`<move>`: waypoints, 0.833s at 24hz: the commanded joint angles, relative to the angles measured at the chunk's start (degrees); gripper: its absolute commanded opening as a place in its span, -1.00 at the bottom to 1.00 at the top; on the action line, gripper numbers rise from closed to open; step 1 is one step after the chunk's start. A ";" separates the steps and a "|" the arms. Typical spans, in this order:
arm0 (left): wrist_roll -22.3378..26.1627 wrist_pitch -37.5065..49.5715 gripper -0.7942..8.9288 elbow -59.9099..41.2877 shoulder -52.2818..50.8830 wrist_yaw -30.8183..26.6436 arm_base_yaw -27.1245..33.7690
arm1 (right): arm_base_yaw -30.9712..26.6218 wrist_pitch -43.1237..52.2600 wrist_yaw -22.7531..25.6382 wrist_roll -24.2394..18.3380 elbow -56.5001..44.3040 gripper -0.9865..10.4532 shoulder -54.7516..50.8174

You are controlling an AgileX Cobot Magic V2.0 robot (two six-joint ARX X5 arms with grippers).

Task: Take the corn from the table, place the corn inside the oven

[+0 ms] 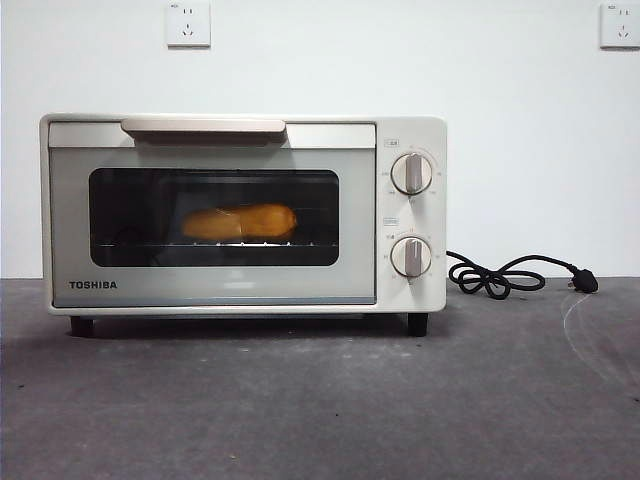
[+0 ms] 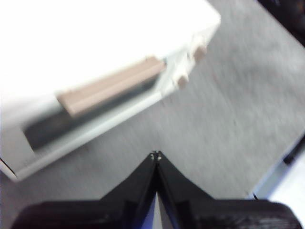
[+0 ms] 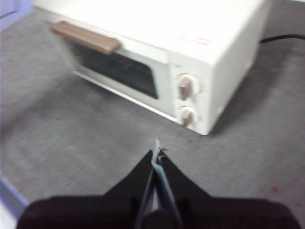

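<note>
Corn [image 1: 240,222] lies on the rack inside the oven [image 1: 240,290], door closed, so the job looks finished. Left gripper [image 2: 156,155] and right gripper [image 3: 157,151] hover nearby, both pinched closed and empty.

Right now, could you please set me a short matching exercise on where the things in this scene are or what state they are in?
Things:
1. yellow-orange toy corn cob
2. cream-white TOSHIBA toaster oven
3. black power cord
4. left gripper

States:
A. coiled on the table, unplugged
B. shut, holding nothing
C. on the rack behind dark glass
D. door closed

Pairs: 1-C, 2-D, 3-A, 4-B
</note>
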 commanded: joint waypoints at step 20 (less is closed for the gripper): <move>-0.46 51.82 -0.84 -30.32 -33.46 0.07 4.76 | 0.00 0.24 9.18 0.39 -0.46 -0.85 -0.02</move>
